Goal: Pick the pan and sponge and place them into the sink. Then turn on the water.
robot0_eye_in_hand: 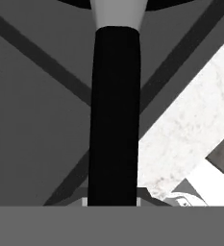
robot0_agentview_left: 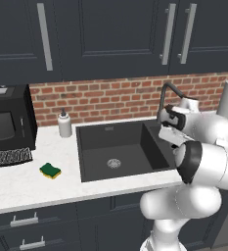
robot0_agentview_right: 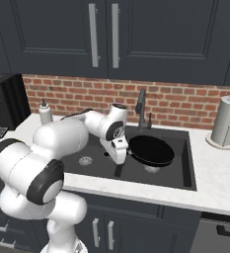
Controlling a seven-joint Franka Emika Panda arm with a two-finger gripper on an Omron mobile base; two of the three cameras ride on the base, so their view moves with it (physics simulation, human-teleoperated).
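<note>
Right now the jaws are closed on the short dark handle of the round, shallow, all-black frying pan (robot0_agentview_right: 152,150), which the two-finger gripper (robot0_agentview_right: 120,159) holds over the smaller right basin of the dark grey matte double-basin sink (robot0_agentview_right: 185,170). In the hand view the pan's black handle (robot0_eye_in_hand: 113,115) runs straight up the middle from between the fingertips, with grey basin surfaces behind it and a strip of white speckled countertop (robot0_eye_in_hand: 190,129) on the right. From the right base view the pan sits tilted, its right side lower, its bowl spanning most of that basin, just in front of the tall dark gooseneck faucet (robot0_agentview_right: 142,108); whether it touches the basin floor I cannot tell.

Further out, the larger left basin shows its round metal drain (robot0_agentview_left: 114,163). The small rectangular sponge (robot0_agentview_left: 50,170), green on top and yellow beneath, lies on the countertop left of the sink, well apart from the gripper. A white soap dispenser bottle (robot0_agentview_left: 64,123) stands near the sink's back left corner, before the red brick backsplash (robot0_agentview_left: 101,100). A paper towel roll on a stand (robot0_agentview_right: 225,121) rises on the counter right of the sink.
</note>
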